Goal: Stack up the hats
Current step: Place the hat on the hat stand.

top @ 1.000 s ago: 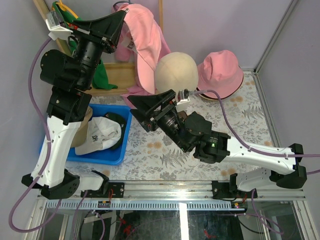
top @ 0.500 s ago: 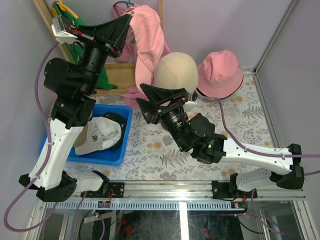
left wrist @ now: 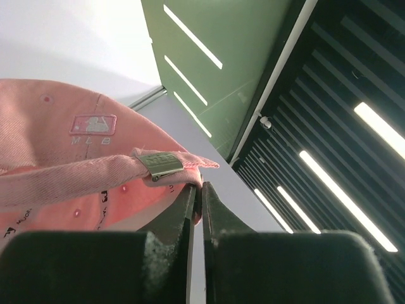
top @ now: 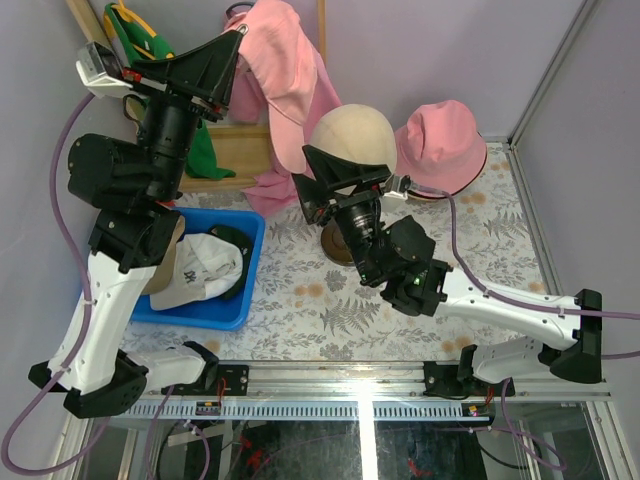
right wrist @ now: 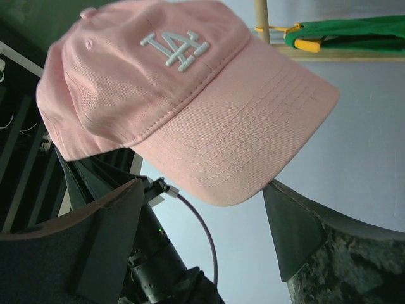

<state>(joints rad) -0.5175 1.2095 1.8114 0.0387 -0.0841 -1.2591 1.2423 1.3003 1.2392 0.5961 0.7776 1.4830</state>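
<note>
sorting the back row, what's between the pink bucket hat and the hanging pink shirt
The beige mannequin head stands between the pink bucket hat and the pink shirt, seen in the top view.

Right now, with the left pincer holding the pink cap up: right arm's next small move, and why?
Probably ease the open right pincer up onto the brim of the pink cap. The left pincer pinches only the back strap, and the brim shows between the right fingers.
</note>
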